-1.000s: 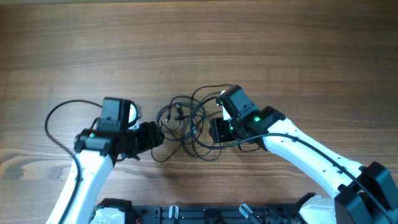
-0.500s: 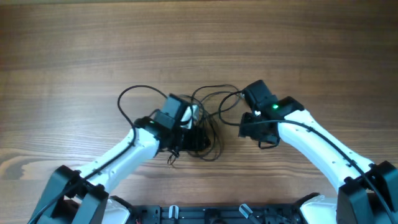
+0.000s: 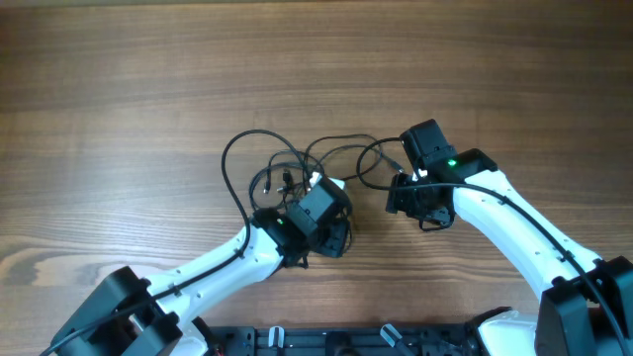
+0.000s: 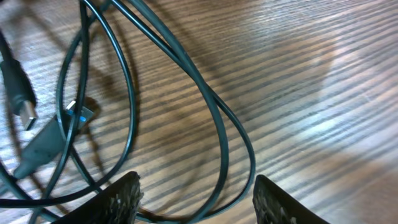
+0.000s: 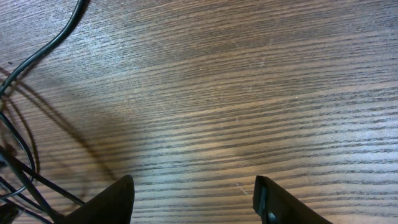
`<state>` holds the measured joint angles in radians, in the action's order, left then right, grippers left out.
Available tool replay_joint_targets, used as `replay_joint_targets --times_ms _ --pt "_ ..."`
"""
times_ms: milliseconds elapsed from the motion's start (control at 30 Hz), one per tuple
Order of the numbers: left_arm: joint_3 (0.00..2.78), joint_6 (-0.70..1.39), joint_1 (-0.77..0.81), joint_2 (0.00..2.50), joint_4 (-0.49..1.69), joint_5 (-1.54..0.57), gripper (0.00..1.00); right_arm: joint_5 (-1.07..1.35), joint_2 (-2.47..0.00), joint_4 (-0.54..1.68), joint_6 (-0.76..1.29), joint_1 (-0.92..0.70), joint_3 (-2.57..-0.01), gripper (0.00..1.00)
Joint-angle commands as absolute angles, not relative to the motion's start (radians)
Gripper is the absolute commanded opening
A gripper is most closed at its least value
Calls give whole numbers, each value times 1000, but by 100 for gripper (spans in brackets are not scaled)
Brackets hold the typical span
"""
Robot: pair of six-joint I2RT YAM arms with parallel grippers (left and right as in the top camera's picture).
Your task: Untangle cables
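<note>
The cables point(image 3: 318, 168) lie in a loose black tangle near the middle of the tabletop point(image 3: 148, 79), with overlapping loops spreading between my two arms. From overhead I cannot follow which strand crosses over which. In the left wrist view the cables point(image 4: 221, 118) show as two thin strands running side by side in a long loop that curves down between the fingers and lies flat on the wood. Further left a USB plug point(image 4: 79, 113) with a blue insert rests on the grain. A second plug point(image 4: 25, 115) with a silvery tip lies just beside it. The left pincer point(image 3: 334, 237) sits at the lower edge of the tangle. Up close, the left pincer point(image 4: 196, 193) has its jaws well apart, with the loop passing between them and nothing clamped. The right pincer point(image 3: 410, 198) is at the right edge of the tangle, near a small loop. In its own view the right pincer point(image 5: 193, 196) also stands parted, with only bare wood between the fingers. The cables point(image 5: 37, 46) run down the left side of that view, a few strands crossing just beside the left-hand finger point(image 5: 112, 199) and casting soft shadows on the tabletop.
</note>
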<state>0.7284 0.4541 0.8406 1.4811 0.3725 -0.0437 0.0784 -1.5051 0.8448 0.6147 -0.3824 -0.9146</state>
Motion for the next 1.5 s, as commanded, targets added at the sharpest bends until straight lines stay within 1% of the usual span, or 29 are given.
replay_joint_targets --times_ms 0,67,133,233,300,400,433,467,633,667,733,800,900,1067,1200,1267,1333,1467 --pt "734 457 881 1487 363 77 59 88 -1499 840 601 -379 -923 64" --pt "734 457 898 1487 358 114 59 88 -1499 840 601 -379 -923 64" --pt "734 456 914 1495 347 144 61 91 -1499 839 601 -379 -923 64" --pt "734 456 921 1549 328 159 61 91 -1499 840 601 -379 -923 64" --pt "734 457 921 1590 324 186 55 91 -1500 839 601 -379 -923 64" --pt "734 460 921 1590 325 231 18 91 -1499 839 587 -379 -923 64" --pt "734 460 921 1589 325 235 9 91 -1499 840 582 -379 -923 64" --pt "734 460 921 1589 325 237 4 91 -1499 842 579 -379 -923 64" --pt "759 460 905 1507 379 241 4 92 -1499 842 575 -379 -923 64" --pt "770 460 892 1476 403 241 4 120 -1499 836 545 -379 -923 64" --pt "791 461 832 1372 460 237 4 316 -1499 783 356 -379 -923 64" --pt "792 483 763 1274 491 223 8 468 -1499 744 258 -379 -923 63" --pt "792 483 660 1152 527 150 12 476 -1500 715 252 -398 -923 62" --pt "792 483 492 1003 545 36 13 434 -1515 650 200 -461 -906 62" --pt "792 487 401 964 587 26 10 434 -1600 613 128 -488 -888 62" --pt "792 488 364 961 605 26 7 435 -1651 595 97 -500 -888 62" --pt "791 524 316 961 626 26 6 447 -1696 582 72 -522 -888 62" --pt "791 537 253 961 641 26 4 442 -1702 574 52 -540 -888 62"
